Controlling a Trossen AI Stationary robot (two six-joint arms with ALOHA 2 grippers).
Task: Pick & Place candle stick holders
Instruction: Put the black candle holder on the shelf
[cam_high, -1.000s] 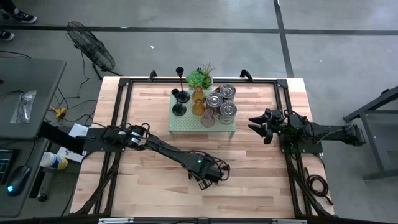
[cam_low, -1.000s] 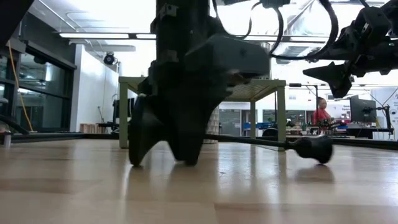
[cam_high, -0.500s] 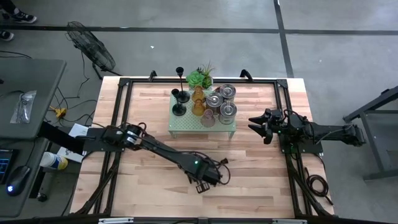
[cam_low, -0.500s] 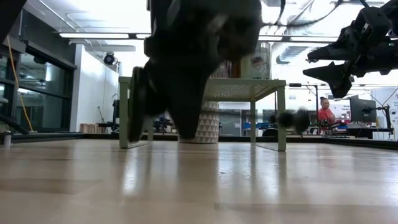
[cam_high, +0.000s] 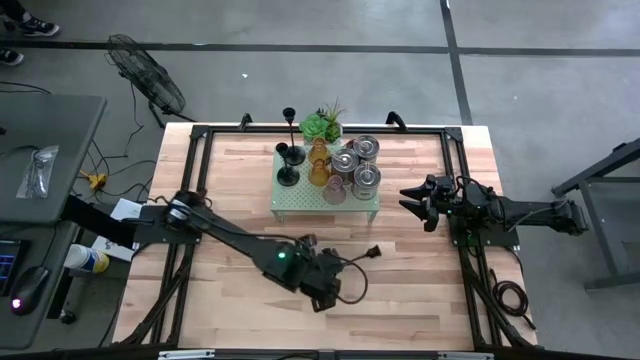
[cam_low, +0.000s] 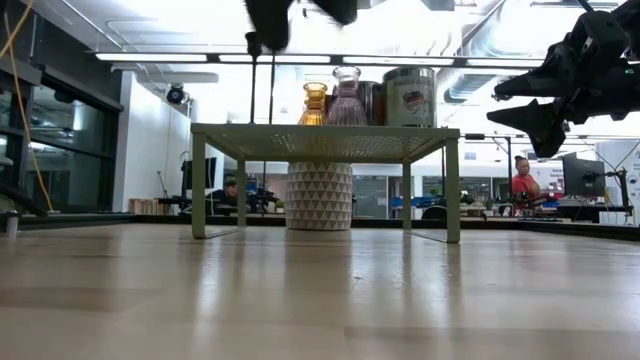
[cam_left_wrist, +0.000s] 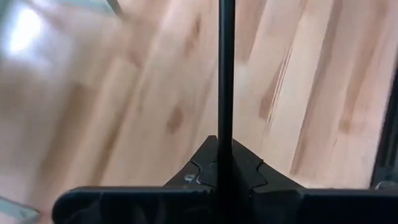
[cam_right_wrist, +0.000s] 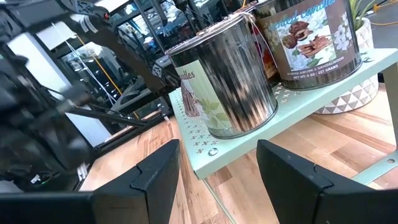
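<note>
Black candle stick holder (cam_high: 358, 254) juts from the left pincer (cam_high: 322, 288), its stem clamped between closed fingers.

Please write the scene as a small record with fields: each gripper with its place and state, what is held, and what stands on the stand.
left gripper: high over the front middle of the wooden table, shut on the black thin-stemmed candle stick holder
held holder: its thin stem runs forward from between the closed fingers
right gripper: open, waiting in the air at the right of the stand, holding nothing
pale green perforated stand: carries black, amber glass and silvery tin holders
green spiky potted plant: at the stand's back edge
</note>
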